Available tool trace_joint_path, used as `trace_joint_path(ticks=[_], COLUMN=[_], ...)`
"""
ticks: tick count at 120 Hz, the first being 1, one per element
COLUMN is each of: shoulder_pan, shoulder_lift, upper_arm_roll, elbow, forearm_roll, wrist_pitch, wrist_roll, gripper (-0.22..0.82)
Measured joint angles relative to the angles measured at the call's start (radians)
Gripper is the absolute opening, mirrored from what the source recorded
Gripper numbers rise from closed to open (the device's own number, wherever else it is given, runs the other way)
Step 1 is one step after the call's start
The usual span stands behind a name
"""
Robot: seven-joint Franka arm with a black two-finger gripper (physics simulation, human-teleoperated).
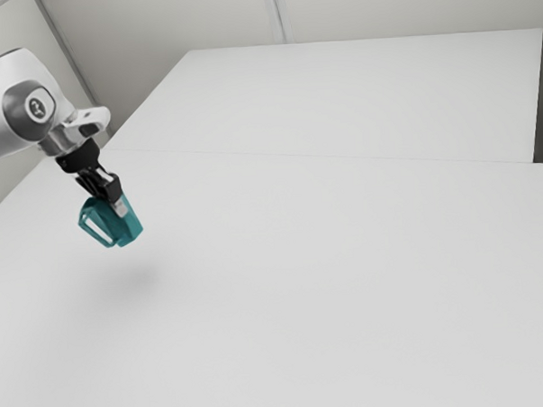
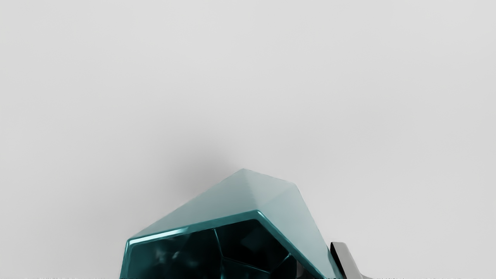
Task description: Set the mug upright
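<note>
Room wall (image 1: 0,67): pale, at the far upper left of the frame.
Arm (image 1: 11,111): enters at upper left, raised, likely to give turning room beneath.
Handle (image 1: 93,238): on the left side of the mug (image 1: 123,230), clear of the fingers.
Gripper (image 1: 117,207): closed on the mug's wall near the rim, probably so the base is free to land.
Mug's pose: left of centre, aloft, leaning, mouth toward the hand; it wants levelling and lowering.
Tabletop (image 1: 347,281): spreads rightward, a soft shadow (image 1: 135,280) below the mug.
</note>
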Motion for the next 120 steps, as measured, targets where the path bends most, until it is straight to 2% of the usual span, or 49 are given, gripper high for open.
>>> trace_joint_path(ticks=[28,44,71,120], shoulder_pan=[-0.02,-0.023,-0.027,-0.047], shoulder_lift=[-0.066,-0.078,-0.083,-0.064], upper_arm_roll=[-0.08,-0.139,-0.201,-0.252], elbow=[-0.126,-0.166,-0.237,-0.353], forearm_roll=[0.08,0.124,0.166,0.209], wrist_pitch=[0.085,0.117,0.181,0.317], wrist_roll=[-0.145,-0.232,-0.371,-0.595], gripper=[-0.17,-0.17,-0.17,-0.18])
